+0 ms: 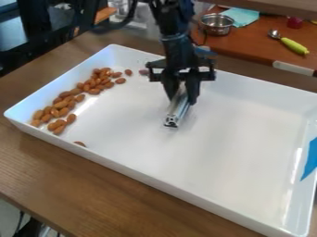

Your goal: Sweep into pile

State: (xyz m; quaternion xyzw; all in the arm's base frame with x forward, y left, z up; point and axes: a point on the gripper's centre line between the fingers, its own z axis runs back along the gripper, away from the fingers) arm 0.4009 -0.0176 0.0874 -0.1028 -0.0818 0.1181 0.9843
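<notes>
So the black gripper is hanging over the white tray, a bit toward the tray's far long wall, and it's clamping a silvery metal bar with one finger on each side. The bar is leaning down toward the tray floor, though whether its low end is really touching is kinda hard to tell from this angle.

The almonds are mostly bunching up along one short side of the tray, running in a loose strip up to the far wall, well apart from the bar. A couple are straying toward the tray's middle up by that far wall, and one loner is sitting by the tray's near long wall. Some blue tape is sticking to the tray's other short side. Beyond the tray, a metal bowl is sitting near a teal cloth.
</notes>
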